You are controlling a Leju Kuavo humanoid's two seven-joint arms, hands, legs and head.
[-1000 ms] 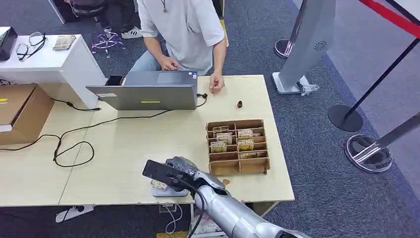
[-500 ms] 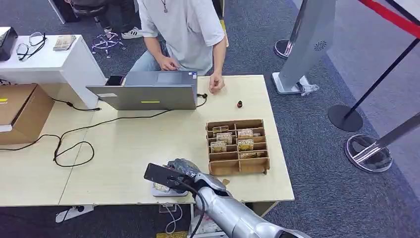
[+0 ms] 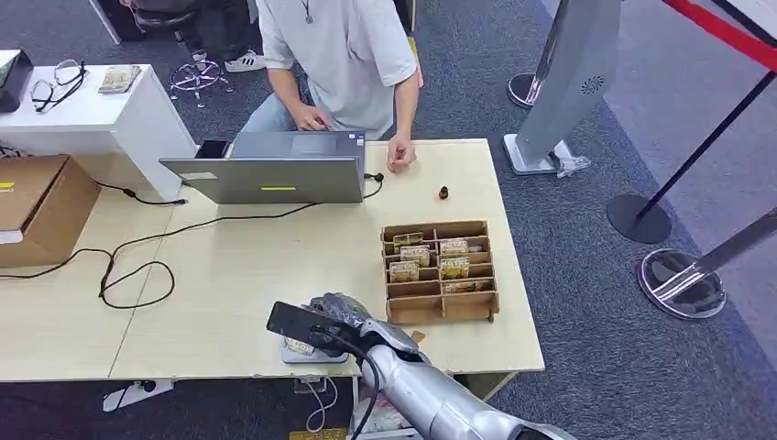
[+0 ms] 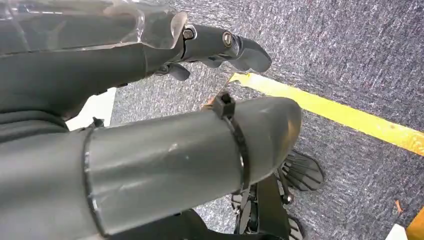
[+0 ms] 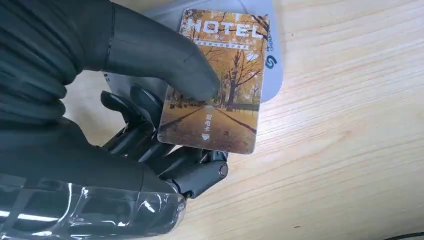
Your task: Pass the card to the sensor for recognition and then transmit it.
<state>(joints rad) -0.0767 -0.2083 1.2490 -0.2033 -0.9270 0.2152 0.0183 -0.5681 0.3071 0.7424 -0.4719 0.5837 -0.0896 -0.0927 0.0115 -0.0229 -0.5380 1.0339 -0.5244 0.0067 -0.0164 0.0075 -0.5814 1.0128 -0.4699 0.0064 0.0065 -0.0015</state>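
Over the rounded grey sensor [image 5: 274,75], glossy rectangular card [image 5: 220,85], rubbery dark fingers [image 5: 165,60] pinching.

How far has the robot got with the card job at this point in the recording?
Done: a card is out of the slotted wooden box and gripped by the right hand, thumb on its face. In hand: the card is held over the pale sensor pad at the table's near edge, so recognition looks underway; contact can't be judged. Left: passing it on, probably to the person at the laptop. The left hand hangs over carpet.
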